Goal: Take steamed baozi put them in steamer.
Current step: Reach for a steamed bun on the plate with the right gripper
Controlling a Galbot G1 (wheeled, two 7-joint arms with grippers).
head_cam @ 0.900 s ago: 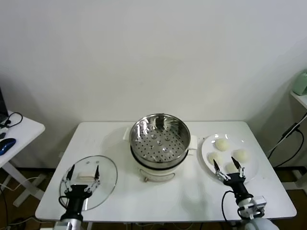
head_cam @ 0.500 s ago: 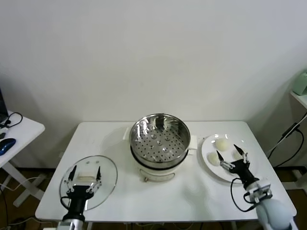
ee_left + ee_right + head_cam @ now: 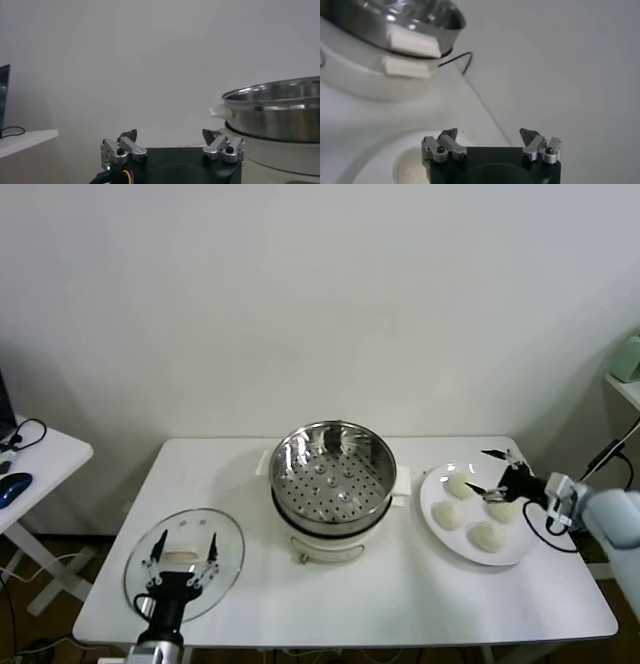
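1. Over the plate point(image 3: 437, 527) at the table's right, your right gripper point(image 3: 492, 472) hangs with fingers spread wide, holding nothing, above the four steamed baozi point(image 3: 447, 515).
2. Near left, your left gripper point(image 3: 181, 547) waits over the glass lid point(image 3: 225, 541), fingers apart and empty.
3. Between them stands the steamer point(image 3: 332, 472), mid-table; bare tabletop point(image 3: 420, 586) lies along the near edge.

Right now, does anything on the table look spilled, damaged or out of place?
Nothing stands out. Four baozi lie on the white plate, the steamer stands upright and empty, and the glass lid lies flat nearby.
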